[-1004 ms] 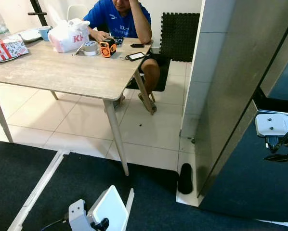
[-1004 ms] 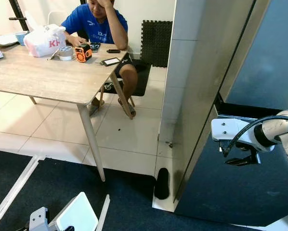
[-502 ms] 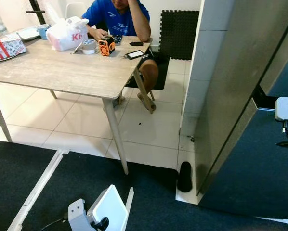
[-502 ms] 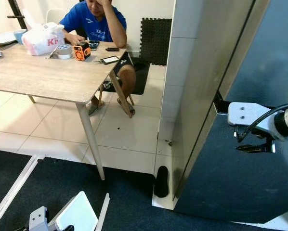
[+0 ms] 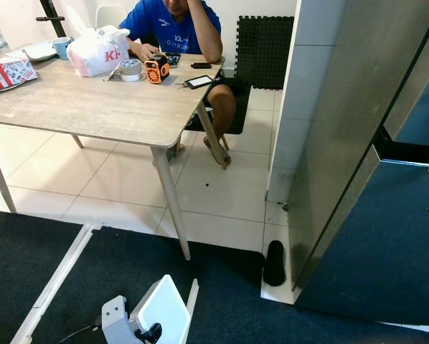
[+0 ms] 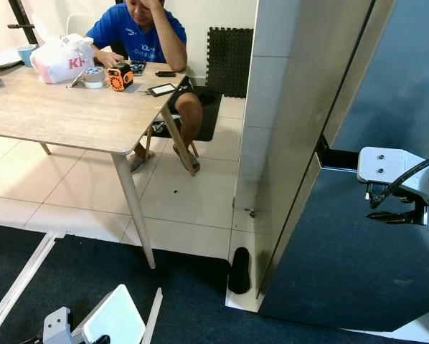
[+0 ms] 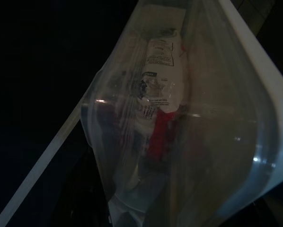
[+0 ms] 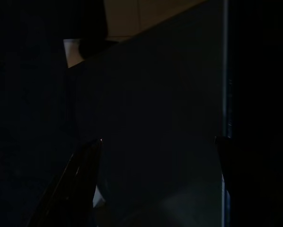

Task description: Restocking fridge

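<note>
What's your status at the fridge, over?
Right pincer open, facing dark fridge door. Left pincer low, clear box of packets ahead. Black shoe by door base.

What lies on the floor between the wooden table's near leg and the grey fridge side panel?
Mostly bare pale tile between the table leg and the fridge, in both eye views; a black slipper-like object sits on the tile at the fridge's base.

Red letters "K" and part of another are seen on the white bag (image 5: pixel 97 51) on the table (image 5: pixel 92 107). Other print is illegible.
</note>
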